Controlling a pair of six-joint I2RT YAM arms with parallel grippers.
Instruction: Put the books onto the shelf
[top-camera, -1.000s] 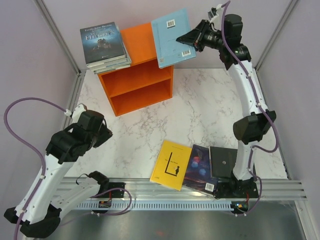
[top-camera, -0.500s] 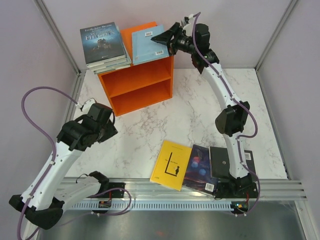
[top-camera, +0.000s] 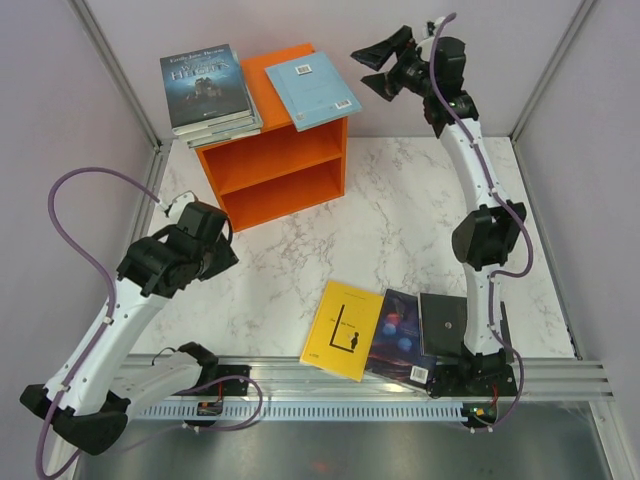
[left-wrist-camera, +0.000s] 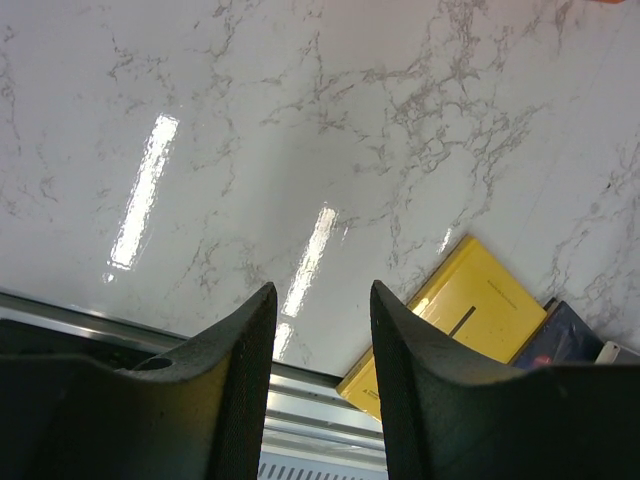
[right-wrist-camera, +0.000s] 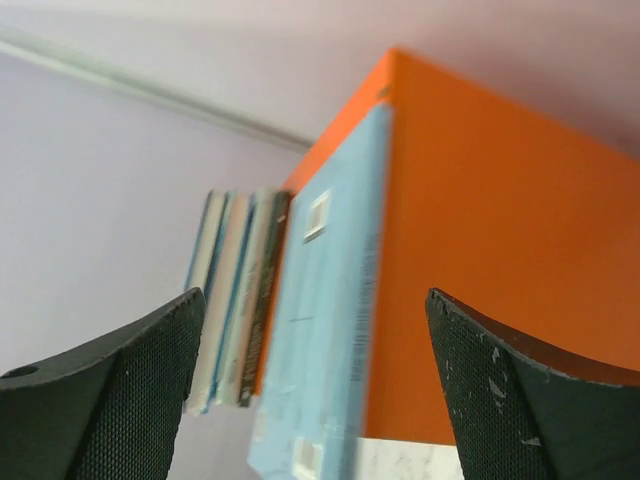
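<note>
— Where are the books?
— One light blue book (top-camera: 313, 90) lies flat on the roof of the orange shelf (top-camera: 283, 172), which stands at eleven o'clock on the marble table (top-camera: 410, 215). A corner of the book pokes past the edge. At nine o'clock of it, also on the roof, is a stack of books (top-camera: 208, 88) with a dark cover on top.
— And the rest?
— Near six o'clock on the table there are a yellow book (top-camera: 343, 330), a dark blue book (top-camera: 400, 335) and a black book (top-camera: 447, 325), side by side.
— The right gripper (top-camera: 372, 68)?
— It is at three o'clock of the light blue book, raised clear of it, with its jaws spread wide and nothing between them.
— The left gripper (left-wrist-camera: 322, 300)?
— It hangs over bare marble at eight o'clock, with a narrow gap between its jaws, gripping nothing.
</note>
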